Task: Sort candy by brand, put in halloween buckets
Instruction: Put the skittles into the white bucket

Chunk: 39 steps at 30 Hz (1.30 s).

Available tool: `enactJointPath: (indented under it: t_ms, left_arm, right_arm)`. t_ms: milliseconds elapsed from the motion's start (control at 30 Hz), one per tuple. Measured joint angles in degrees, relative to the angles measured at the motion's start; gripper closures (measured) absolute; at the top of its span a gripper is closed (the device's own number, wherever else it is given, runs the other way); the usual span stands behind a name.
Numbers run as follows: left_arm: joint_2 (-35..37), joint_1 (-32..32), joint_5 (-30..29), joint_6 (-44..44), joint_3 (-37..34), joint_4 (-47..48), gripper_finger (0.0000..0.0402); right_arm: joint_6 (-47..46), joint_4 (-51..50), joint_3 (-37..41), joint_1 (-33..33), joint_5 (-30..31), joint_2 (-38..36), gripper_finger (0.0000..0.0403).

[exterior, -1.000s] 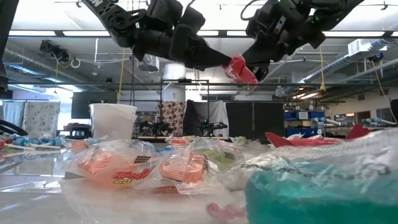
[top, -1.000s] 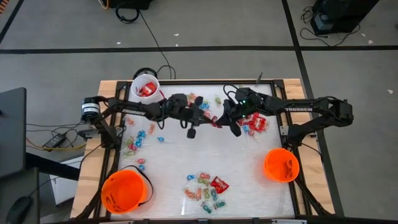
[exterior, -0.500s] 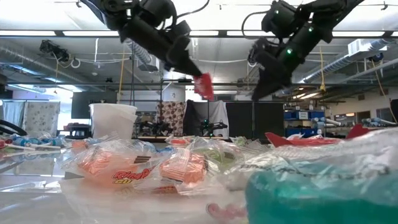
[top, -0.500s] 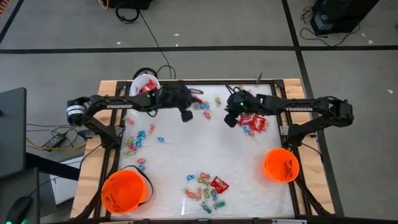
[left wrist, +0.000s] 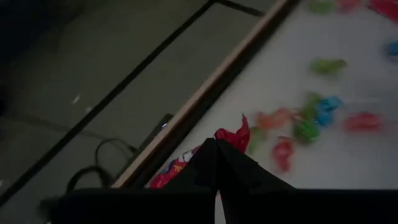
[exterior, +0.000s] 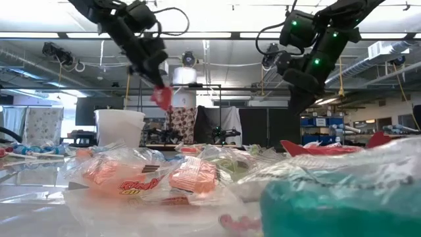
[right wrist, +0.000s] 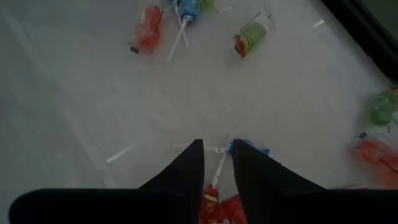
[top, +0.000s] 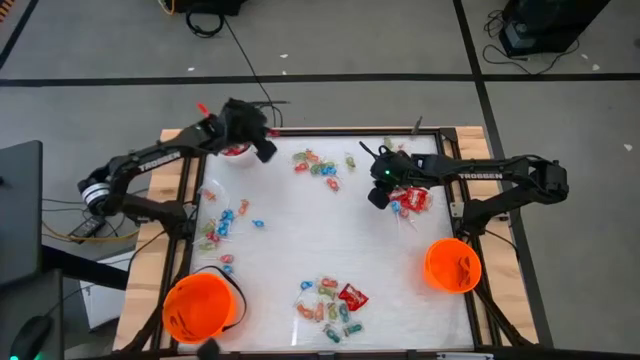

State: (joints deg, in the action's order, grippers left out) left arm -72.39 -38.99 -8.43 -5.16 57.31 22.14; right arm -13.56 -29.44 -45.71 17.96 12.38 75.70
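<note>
Left claw (exterior: 160,92) is clamped shut on a red candy packet (exterior: 162,99), holding it in the air to the right of the white pail (exterior: 119,127) at the table's far left corner. From above, that arm covers most of the pail, and only a sliver of its rim and red contents (top: 236,151) shows beside the claw. In the left wrist view the red packet (left wrist: 234,137) sticks out past the closed fingertips, with the wooden table edge (left wrist: 217,78) below it.

Right claw (top: 375,199) hovers over the far right part of the table, next to a pile of red packets and lollipops (top: 410,199). Its fingers (right wrist: 186,167) stand a narrow gap apart and hold nothing; a blue-wrapped lollipop (right wrist: 249,147) lies just beyond them.

One orange bucket (top: 200,306) sits at the near left corner, the other orange bucket (top: 452,265) at the right edge. A mixed heap of candy (top: 330,300) lies at the near middle, a scatter of lollipops (top: 222,226) along the left side, and a few green and orange pieces (top: 318,166) near the far edge.
</note>
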Motion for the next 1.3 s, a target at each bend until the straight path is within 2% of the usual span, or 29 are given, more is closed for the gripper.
enactJointPath:
  t_ms: [267, 400, 500, 633, 833, 933, 1133, 1300]
  left_arm:
    - [6.04, -4.55, -6.41, 4.97, 0.06, 10.62, 0.0388]
    - [6.57, -4.89, -9.59, 8.37, 0.03, 17.08, 0.0388]
    - [6.54, -4.93, -9.98, 7.81, -1.25, 18.4, 0.0384]
    - [6.52, -4.82, -9.91, 7.31, -3.44, 18.21, 0.0357]
    - [6.48, -4.88, -11.04, 7.59, -4.62, 16.62, 0.028]
    - [6.48, -4.7, -10.93, 8.23, -4.62, 13.86, 0.0253]
    - [6.48, -0.92, -9.42, 8.59, -4.62, 4.52, 0.0246]
    - [6.45, 3.94, -7.08, 8.51, -4.62, -1.09, 0.0245]
  right_arm:
    - [0.09, -2.31, 0.02, 0.0, 4.36, 0.0, 0.0306]
    - [0.38, -3.43, 0.02, 0.11, 4.57, 0.0, 0.0302]
    - [0.51, -4.6, 0.02, 0.11, 4.5, 0.0, 0.0299]
    - [0.57, -6.26, 0.02, 0.11, 4.48, 0.0, 0.0294]
    - [2.29, -8.08, 0.04, 0.76, 4.49, 0.03, 0.0282]
    - [3.56, -7.87, 0.04, 1.8, 4.46, 0.17, 0.0271]
    - [3.48, -7.63, 0.04, 5.46, 4.37, 4.05, 0.0247]
    - [3.01, -9.94, 0.07, 7.15, -0.25, 8.82, 0.0237]
